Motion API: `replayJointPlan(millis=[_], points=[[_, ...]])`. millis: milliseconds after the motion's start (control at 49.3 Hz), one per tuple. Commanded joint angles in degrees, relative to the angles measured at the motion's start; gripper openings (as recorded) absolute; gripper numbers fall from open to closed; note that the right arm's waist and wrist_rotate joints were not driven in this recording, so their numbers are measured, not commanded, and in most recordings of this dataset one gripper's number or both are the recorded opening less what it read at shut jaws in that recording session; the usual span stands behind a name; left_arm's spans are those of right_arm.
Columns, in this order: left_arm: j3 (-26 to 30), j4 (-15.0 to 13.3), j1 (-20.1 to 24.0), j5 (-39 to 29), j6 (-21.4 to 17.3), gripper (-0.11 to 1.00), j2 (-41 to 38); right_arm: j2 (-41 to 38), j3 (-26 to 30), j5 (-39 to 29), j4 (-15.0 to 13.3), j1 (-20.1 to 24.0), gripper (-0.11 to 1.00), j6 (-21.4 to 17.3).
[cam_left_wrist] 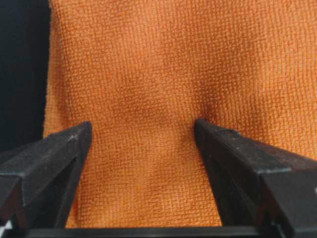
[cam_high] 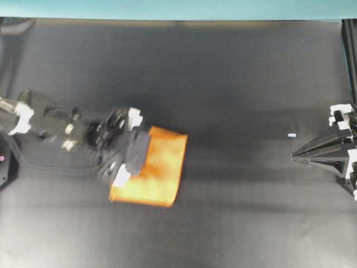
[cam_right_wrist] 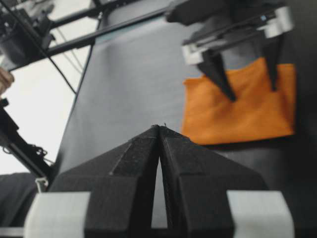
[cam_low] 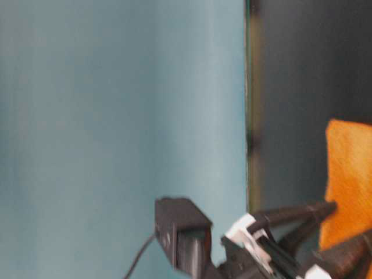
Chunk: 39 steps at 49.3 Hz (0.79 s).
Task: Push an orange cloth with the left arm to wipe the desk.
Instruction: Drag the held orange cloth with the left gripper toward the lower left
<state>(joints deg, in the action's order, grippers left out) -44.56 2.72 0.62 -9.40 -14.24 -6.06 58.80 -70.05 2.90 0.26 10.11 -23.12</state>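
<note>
Two pincers were in view. My left pincer point(cam_high: 146, 156) stood with its jaws spread wide, both fingertips point(cam_left_wrist: 81, 131) pressed down onto the orange cloth point(cam_high: 159, 167); nothing was clamped between them. In the left wrist view the weave dimpled slightly at the right fingertip, and the cloth filled the gap between the two tips. The cloth lay flat on the black worktop point(cam_high: 240, 84), left of centre in the overhead view, with the left arm point(cam_high: 61, 125) reaching in from the left edge and covering the cloth's left side. My right pincer point(cam_high: 294, 156) rested well apart at the right edge of the worktop, its jaws drawn together to a point and holding nothing. A small white tape mark point(cam_high: 292, 135) lay just beside its tip.
</note>
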Motion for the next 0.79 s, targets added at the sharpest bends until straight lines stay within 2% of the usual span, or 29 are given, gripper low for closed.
replayJointPlan(millis=[0, 548, 771], points=[[-2.64, 0.18, -4.66, -0.62, 1.49, 0.84, 0.26, -0.18, 0.35, 0.53, 0.53, 0.00, 0.02, 0.00], [-1.58, 0.18, -21.27, 0.44, 15.73, 0.84, -0.79, 2.02, 0.09, -3.08, 0.79, 0.09, 0.02, -0.09], [-0.44, 0.18, -27.51, -0.18, 19.51, 0.84, -1.58, 2.81, 0.00, -4.13, 0.79, 0.00, 0.02, 0.00]])
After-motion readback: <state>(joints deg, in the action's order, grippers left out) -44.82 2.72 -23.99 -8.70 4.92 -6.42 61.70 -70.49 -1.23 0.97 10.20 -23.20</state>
